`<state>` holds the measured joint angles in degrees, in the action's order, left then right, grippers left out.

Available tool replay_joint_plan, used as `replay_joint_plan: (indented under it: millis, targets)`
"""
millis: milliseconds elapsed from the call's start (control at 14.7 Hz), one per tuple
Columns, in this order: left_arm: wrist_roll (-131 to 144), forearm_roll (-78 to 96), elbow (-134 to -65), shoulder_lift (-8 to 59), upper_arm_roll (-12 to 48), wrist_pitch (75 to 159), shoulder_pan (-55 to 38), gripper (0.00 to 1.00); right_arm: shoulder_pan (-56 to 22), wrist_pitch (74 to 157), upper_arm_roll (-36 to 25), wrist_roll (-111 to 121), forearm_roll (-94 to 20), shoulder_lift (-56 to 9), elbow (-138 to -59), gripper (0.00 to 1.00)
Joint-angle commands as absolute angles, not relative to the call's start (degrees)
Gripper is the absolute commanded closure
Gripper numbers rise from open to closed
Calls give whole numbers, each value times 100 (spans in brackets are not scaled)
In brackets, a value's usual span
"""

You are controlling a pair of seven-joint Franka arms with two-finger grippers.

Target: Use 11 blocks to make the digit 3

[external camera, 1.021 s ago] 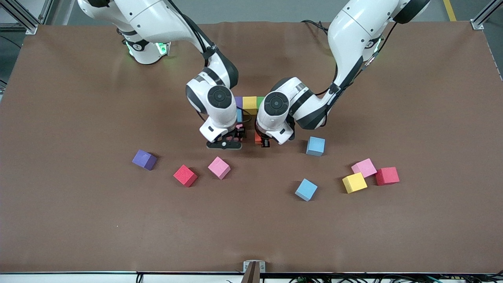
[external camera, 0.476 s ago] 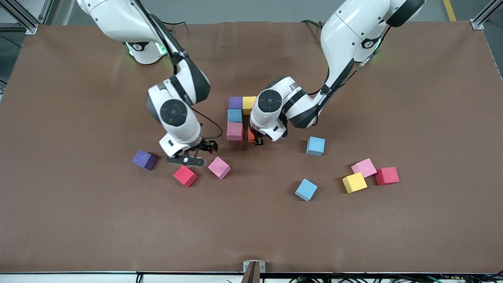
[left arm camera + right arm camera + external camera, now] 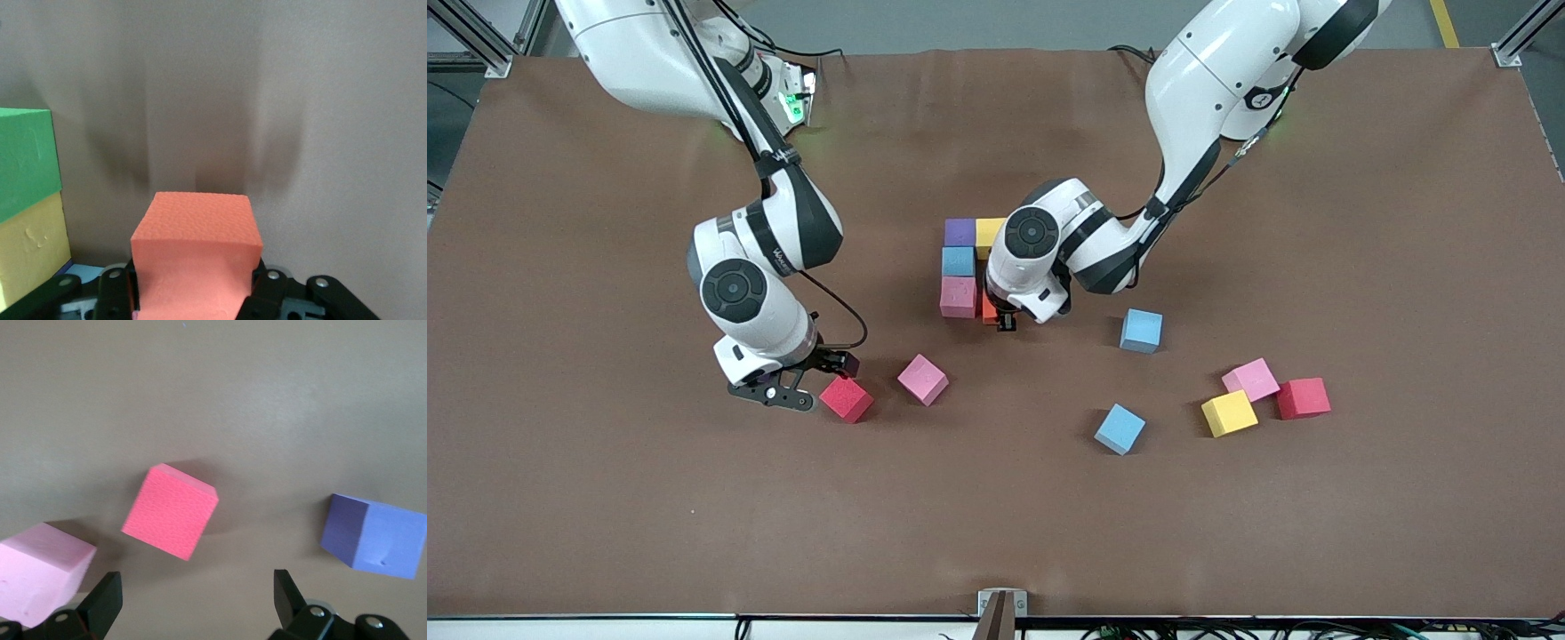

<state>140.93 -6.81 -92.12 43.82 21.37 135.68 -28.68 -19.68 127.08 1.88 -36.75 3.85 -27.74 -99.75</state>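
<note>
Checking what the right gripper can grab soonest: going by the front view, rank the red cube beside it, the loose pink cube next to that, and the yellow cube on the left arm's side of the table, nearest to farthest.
1. Red cube: right beside the open right gripper.
2. Pink cube: next along, toward the left arm's side of the table.
3. Yellow cube: farthest, touching another pink cube.

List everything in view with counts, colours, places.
purple foam cubes: 2; built group mid-table, below right gripper
yellow foam cubes: 2; group, left arm's side of the table
light blue foam cubes: 3; group, loose
pink foam cubes: 3; group, loose
green foam cube: 1; group
orange foam cube: 1; held
red foam cubes: 2; loose
brown table: 1
left gripper: shut on orange cube, at group
right gripper: open
</note>
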Motion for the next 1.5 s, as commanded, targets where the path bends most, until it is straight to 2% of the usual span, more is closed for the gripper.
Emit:
replay_joint_plan:
  millis: [0, 408, 681, 885, 953, 1021, 1089, 1157, 1429]
  targets:
    - [14307, -650, -9114, 4473, 2066, 13763, -2997, 92, -2021, 12946, 255, -4462, 431, -2917, -9924, 0]
    - [14353, -659, -9123, 4535, 2004, 13764, -3146, 92, -2355, 12482, 264, -6027, 466, -3708, -8791, 0]
    - [14353, -668, -9123, 4562, 1978, 13772, -3190, 89, -2663, 12436, 264, -7030, 510, -4033, -8499, 0]
    - [14344, -738, -9132, 4562, 1978, 13772, -3190, 68, -2760, 12463, 264, -7154, 527, -4148, -8447, 0]
    - [14335, -756, -9141, 4562, 1978, 13772, -3190, 56, -2768, 12463, 264, -7215, 519, -4166, -8438, 0]
    - [14318, -756, -9149, 4553, 1978, 13772, -3190, 43, -2769, 12463, 264, -7294, 527, -4192, -8420, 0]
    - [14300, -765, -9141, 4544, 1978, 13764, -3190, 18, -2812, 12463, 264, -7338, 527, -4253, -8350, 0]
    - [14282, -765, -9141, 4527, 1978, 13764, -3199, 0, -2847, 12463, 264, -7426, 536, -4324, -8254, 0]
    - [14317, -1098, -9149, 4395, 1986, 13580, -3252, 0, -2926, 12472, 264, -7559, 536, -4570, -7972, 0]
